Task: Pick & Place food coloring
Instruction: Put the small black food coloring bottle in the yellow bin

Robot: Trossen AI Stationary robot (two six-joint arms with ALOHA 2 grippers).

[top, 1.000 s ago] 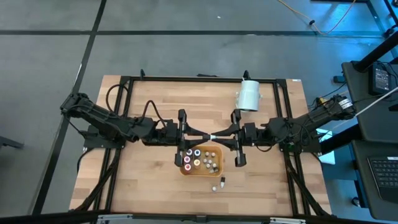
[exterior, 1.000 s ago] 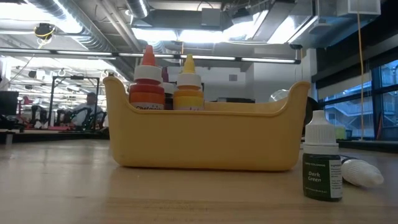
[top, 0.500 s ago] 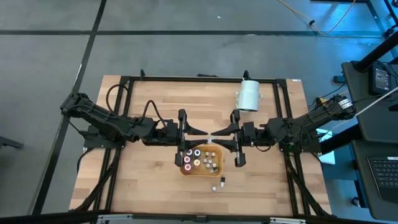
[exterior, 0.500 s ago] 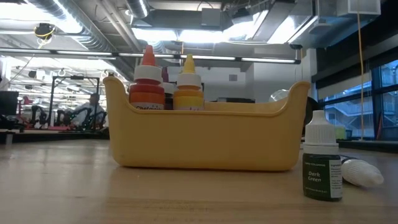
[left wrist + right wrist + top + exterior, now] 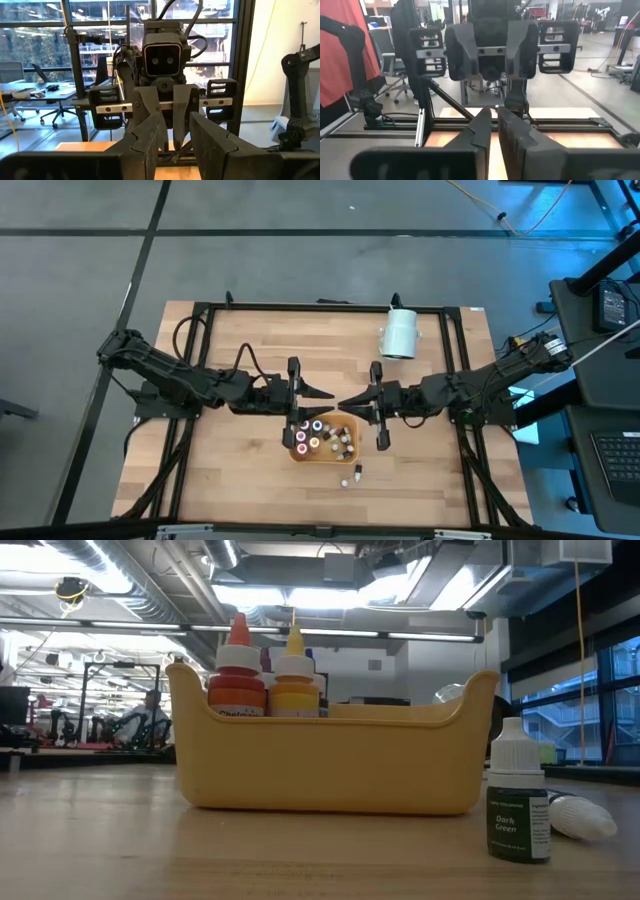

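The larger food coloring bottles (image 5: 318,434) stand upright in the orange tray (image 5: 347,448) at mid-table; several small ones lie tipped over in it. In the low view an orange-capped bottle (image 5: 236,680) and a yellow one (image 5: 293,680) rise above the tray's wall (image 5: 330,765). A dark green bottle with a white cap (image 5: 518,805) stands on the table near the tray, beside a small white piece (image 5: 583,817) lying on its side. Above the tray, my left gripper (image 5: 331,393) and right gripper (image 5: 342,403) point level at each other, tips a little apart. The left one (image 5: 175,145) is open, the right one (image 5: 494,127) is shut, and both hold nothing.
A large white cylinder (image 5: 400,333) lies near the table's far edge, right of centre. A black frame (image 5: 205,310) runs around the wooden tabletop. Bare wood lies left and right of the tray.
A small white thing that showed between the two grippers' meeting tips is gone from there. The tips now stand apart, and the right gripper has tipped slightly down. In the tray the yellow bottle has shifted a little sideways and reaches slightly higher.
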